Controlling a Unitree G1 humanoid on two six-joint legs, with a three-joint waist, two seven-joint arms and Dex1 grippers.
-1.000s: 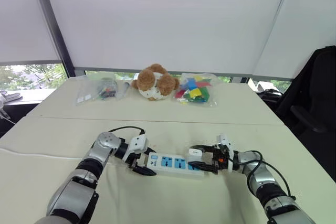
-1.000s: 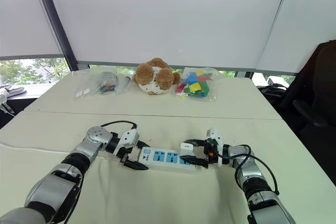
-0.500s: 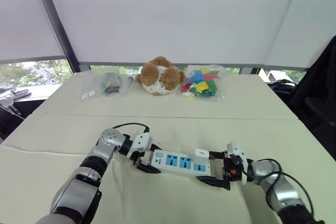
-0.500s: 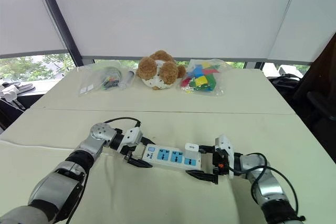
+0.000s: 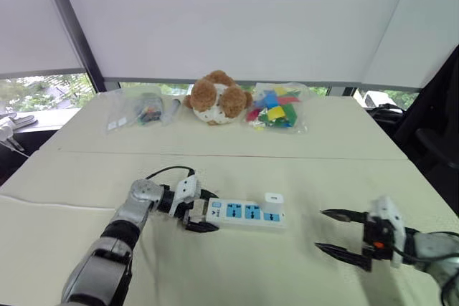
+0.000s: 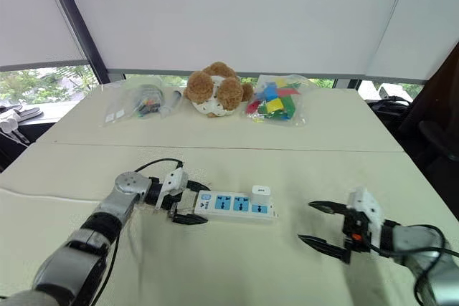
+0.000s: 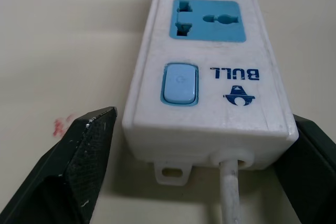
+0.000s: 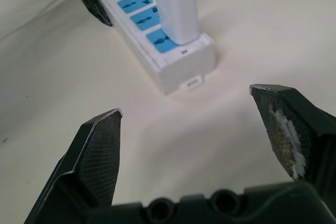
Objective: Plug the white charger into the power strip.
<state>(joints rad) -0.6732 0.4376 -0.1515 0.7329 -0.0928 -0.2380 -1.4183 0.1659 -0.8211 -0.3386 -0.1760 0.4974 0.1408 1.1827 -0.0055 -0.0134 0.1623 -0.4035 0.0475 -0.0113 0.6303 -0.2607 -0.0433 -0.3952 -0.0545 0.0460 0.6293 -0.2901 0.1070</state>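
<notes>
The power strip [image 5: 244, 213] lies flat on the cream table [image 5: 237, 270], its three blue sockets facing up. The white charger [image 5: 273, 199] stands upright in the socket at the strip's right end and is seen close up as the charger [image 8: 176, 6] in the right wrist view. My left gripper [image 5: 206, 211] is open and straddles the strip's switch end [image 7: 180, 83], with a gap showing beside one finger [image 7: 86, 153]. My right gripper [image 5: 320, 230] hangs open well to the right of the strip, holding nothing.
At the table's far side sit a brown and white teddy bear [image 5: 217, 98], a bag of coloured blocks [image 5: 276, 114] and a clear bag of small items [image 5: 140, 115]. A black chair [image 5: 437, 127] stands at the right. A thin white cord [image 5: 57, 206] crosses the table's left.
My right gripper has drawn back to the right and up, away from the charger, which stays in the strip. My left gripper has opened off the strip's switch end.
</notes>
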